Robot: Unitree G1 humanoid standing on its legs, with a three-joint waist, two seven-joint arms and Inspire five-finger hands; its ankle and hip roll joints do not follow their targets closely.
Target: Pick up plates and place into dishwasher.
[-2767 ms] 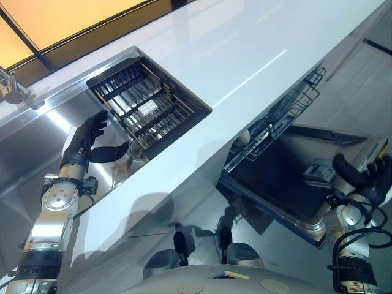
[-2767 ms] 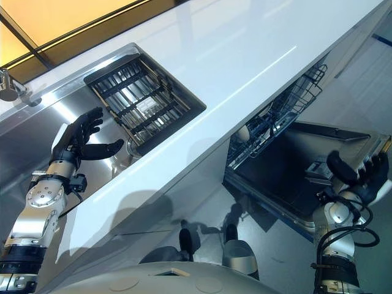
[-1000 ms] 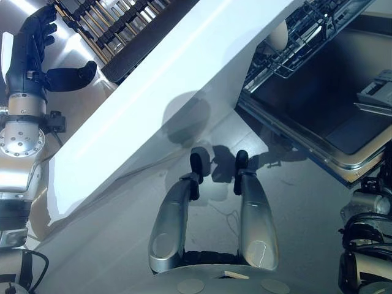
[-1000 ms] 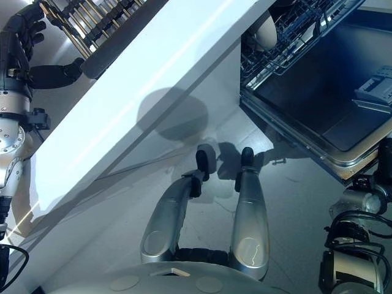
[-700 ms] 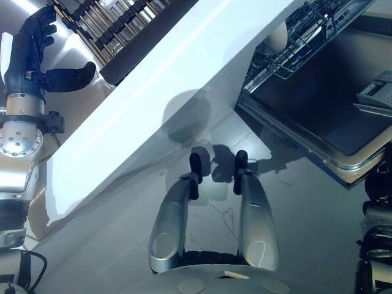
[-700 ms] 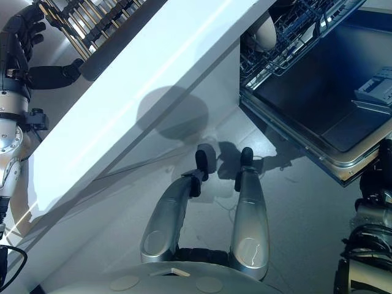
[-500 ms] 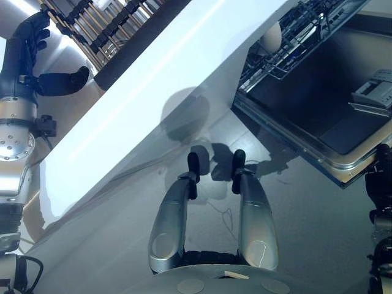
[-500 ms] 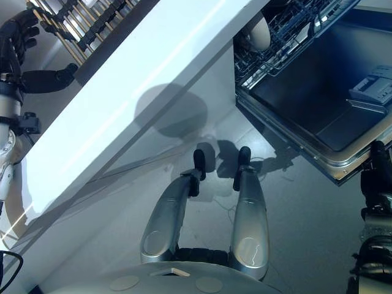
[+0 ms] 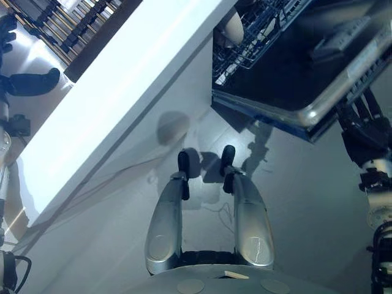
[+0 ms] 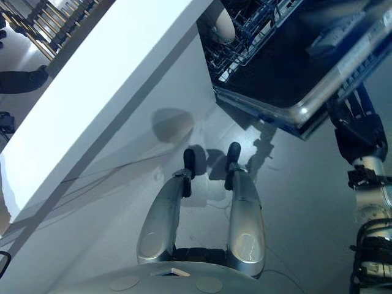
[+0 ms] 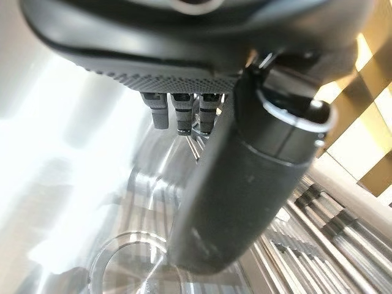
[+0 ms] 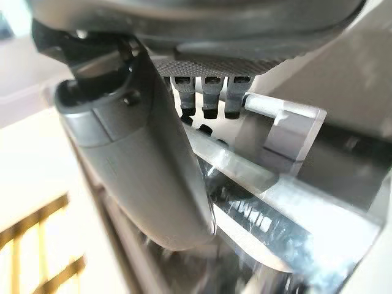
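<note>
Down in the open dishwasher (image 9: 288, 67), a pale plate (image 9: 233, 27) is standing on edge in the wire rack (image 9: 257, 30), tucked just under the white table's (image 9: 122, 79) edge. The dishwasher door (image 10: 318, 79) is hanging open below the rack, its bright rim facing the floor (image 9: 306, 202). The right hand (image 10: 358, 125) is reaching up under the outer edge of that door; its wrist view is showing the fingers (image 12: 208, 98) stretched out straight, with the thumb apart from them, lying against the door's edge, gripping nothing. Over at the table's far side, the left hand (image 9: 21, 82) is hovering above the steel sink (image 11: 73, 184) beside the dark drying rack (image 9: 67, 30), fingers (image 11: 180, 113) spread straight and thumb held wide, holding nothing.
</note>
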